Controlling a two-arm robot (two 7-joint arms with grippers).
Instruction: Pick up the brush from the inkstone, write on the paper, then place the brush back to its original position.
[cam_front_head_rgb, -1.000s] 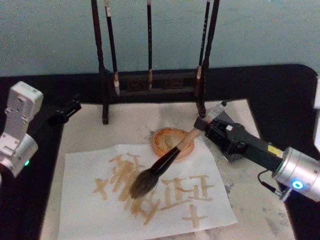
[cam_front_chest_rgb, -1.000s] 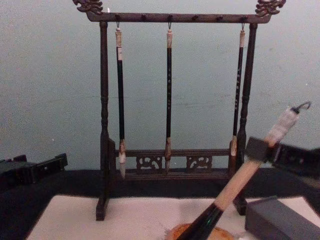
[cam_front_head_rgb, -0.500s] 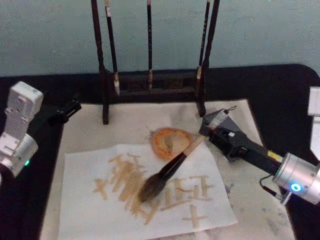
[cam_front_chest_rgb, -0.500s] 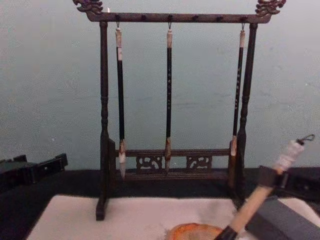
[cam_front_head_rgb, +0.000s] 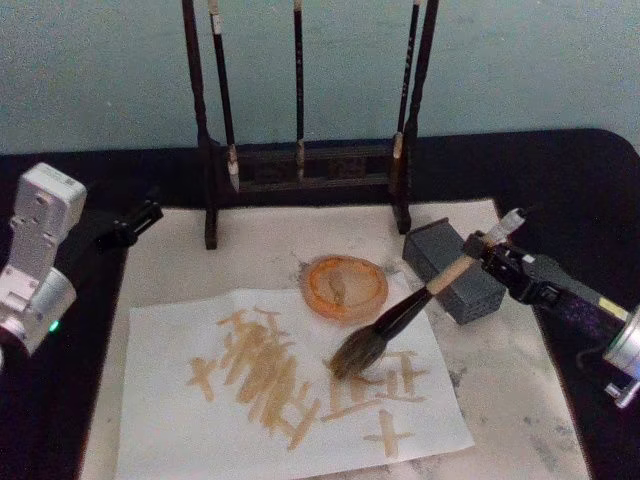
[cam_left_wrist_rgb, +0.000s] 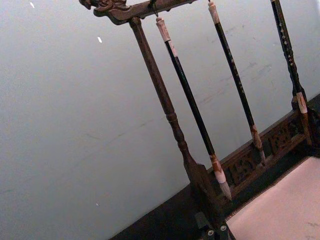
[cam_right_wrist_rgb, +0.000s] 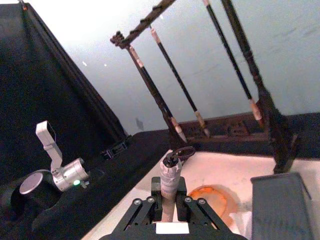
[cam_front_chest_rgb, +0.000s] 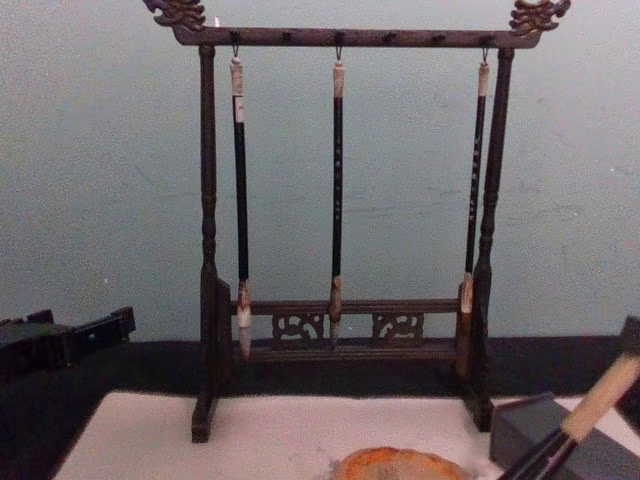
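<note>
Slanting low over the right part of the paper (cam_front_head_rgb: 180, 420), the brush (cam_front_head_rgb: 405, 312) lies on a diagonal. Its bristles point down and to the robot's left among tan strokes, and its whitish corded end is raised to the right. Tip contact with the sheet is unclear. The right tool (cam_front_head_rgb: 483, 255) is clamped on the upper handle just below the pale end, beside a grey block (cam_front_head_rgb: 455, 285). An orange dish (cam_front_head_rgb: 345, 285) sits just left of the shaft. The left tool (cam_front_head_rgb: 135, 222) is parked at the left edge of the worktop (cam_front_head_rgb: 560, 170).
</note>
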